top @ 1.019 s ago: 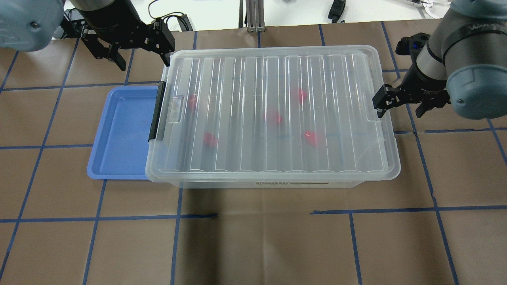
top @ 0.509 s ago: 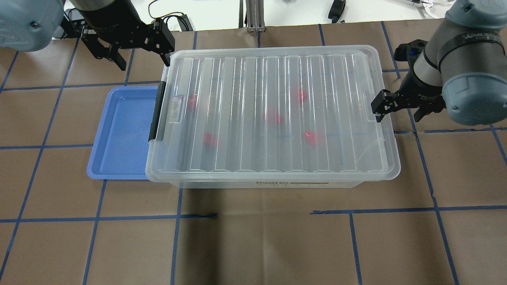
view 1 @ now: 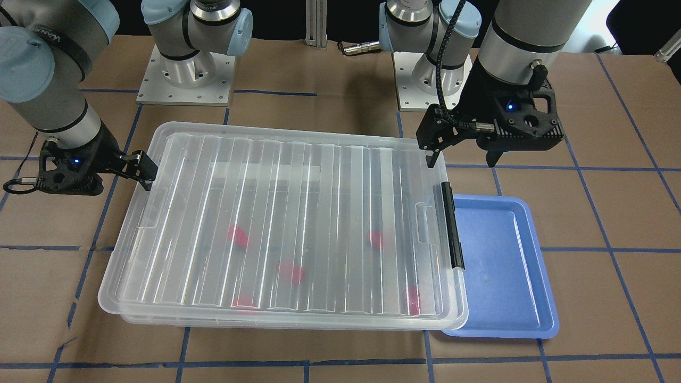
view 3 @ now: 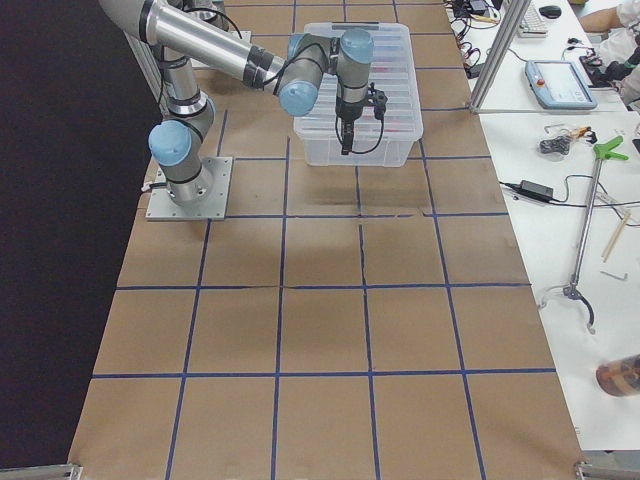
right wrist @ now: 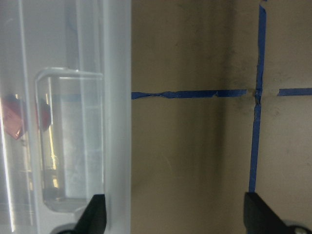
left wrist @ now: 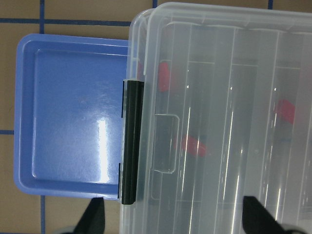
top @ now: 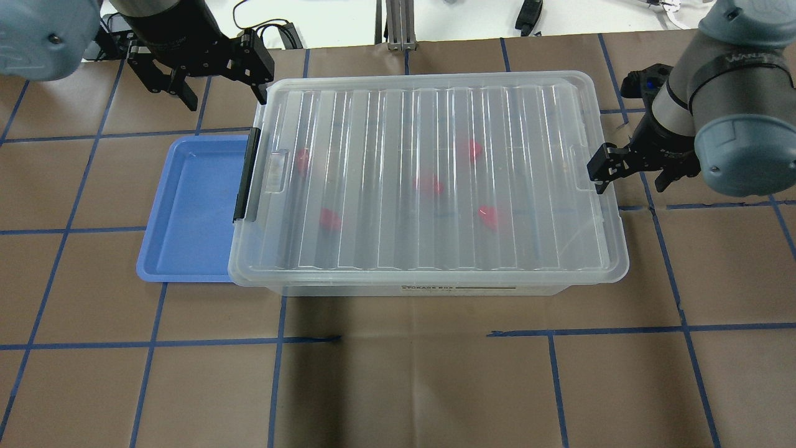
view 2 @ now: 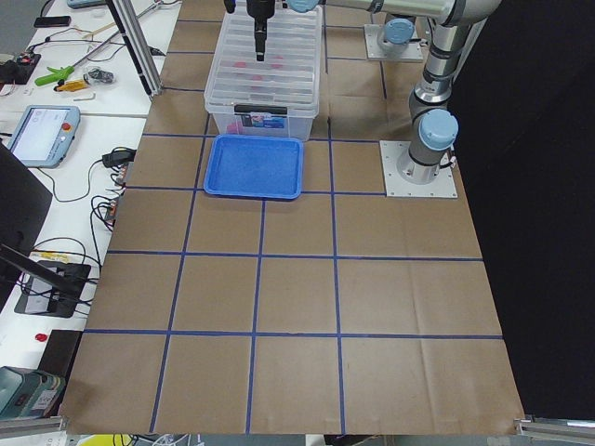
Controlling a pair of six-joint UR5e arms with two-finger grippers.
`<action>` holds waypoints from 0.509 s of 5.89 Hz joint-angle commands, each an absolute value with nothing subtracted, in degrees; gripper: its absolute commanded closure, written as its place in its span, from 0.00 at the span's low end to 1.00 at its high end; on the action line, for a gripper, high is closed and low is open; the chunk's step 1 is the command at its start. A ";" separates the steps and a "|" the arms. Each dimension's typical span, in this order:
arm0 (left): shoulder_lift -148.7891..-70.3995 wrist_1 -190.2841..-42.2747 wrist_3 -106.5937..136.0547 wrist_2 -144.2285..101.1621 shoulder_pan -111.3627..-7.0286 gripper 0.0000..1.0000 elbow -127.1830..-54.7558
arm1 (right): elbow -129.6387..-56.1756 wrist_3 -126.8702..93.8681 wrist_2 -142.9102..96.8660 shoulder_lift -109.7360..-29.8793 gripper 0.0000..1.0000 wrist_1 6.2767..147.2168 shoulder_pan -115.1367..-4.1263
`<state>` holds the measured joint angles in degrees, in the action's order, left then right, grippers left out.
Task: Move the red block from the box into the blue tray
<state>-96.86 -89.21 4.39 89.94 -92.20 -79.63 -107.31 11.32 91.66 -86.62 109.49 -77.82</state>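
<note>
So the box (top: 373,218) sits mid-table, lid on, a few blocks (top: 429,185) scattered inside, and the tray (top: 193,205) lies just beside its left end.

The near, right arm (view 3: 215,50) stretches from its base plate (view 3: 190,195) over the brown desk (view 3: 320,330), which is taped into a blue grid. Its claw (view 3: 346,142) hangs pointing down, right at the near end of the clear box (view 3: 390,70), which has its lid on. Along the desk's far side runs a white bench (view 3: 590,230) with a handheld controller (view 3: 560,83), cables and a green-handled tool (view 3: 607,150).
</note>
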 commanded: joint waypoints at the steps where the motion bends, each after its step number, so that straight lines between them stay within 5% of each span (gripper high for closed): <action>1: -96.86 -89.21 4.39 90.09 -92.20 0.01 -79.63 | -107.31 15.09 91.58 -86.40 0.00 109.51 -75.43; 3: -96.94 -89.12 4.22 89.74 -92.20 0.01 -79.63 | -107.14 18.97 91.58 -86.22 0.00 109.60 -72.35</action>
<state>-96.88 -89.14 4.30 89.97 -92.20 -79.59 -107.22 17.17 91.63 -86.28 109.58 -74.01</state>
